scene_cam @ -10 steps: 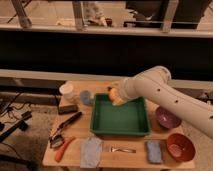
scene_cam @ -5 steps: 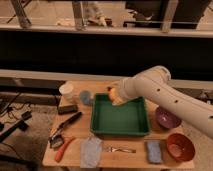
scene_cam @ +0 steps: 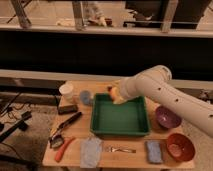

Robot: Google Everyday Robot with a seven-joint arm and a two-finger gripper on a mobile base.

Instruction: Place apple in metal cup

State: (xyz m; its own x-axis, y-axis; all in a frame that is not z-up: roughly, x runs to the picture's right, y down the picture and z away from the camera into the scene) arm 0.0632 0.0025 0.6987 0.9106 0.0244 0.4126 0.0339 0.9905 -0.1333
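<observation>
Above the far edge of the green tray (scene_cam: 120,131), the white arm (scene_cam: 165,95) reaches in from the right and its gripper (scene_cam: 115,93) sits part open and empty (scene_cam: 115,94), showing as a yellow-orange lump at the arm's tip. Against the earlier views, the arm holds nearly the same spot over that tray rim. Just beyond the tray's far left corner, a dark spot near the gripper may be the metal cup (scene_cam: 109,88), though I cannot tell for sure.

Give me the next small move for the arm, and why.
Probably move the empty gripper a little right and back, away from the cups. The tool sits at the back-left corner of the green tray with no apple at its tip, above the table. The metal cup is not clearly visible; a dark shape shows just behind the tool, right of the grey-blue cup.
</observation>
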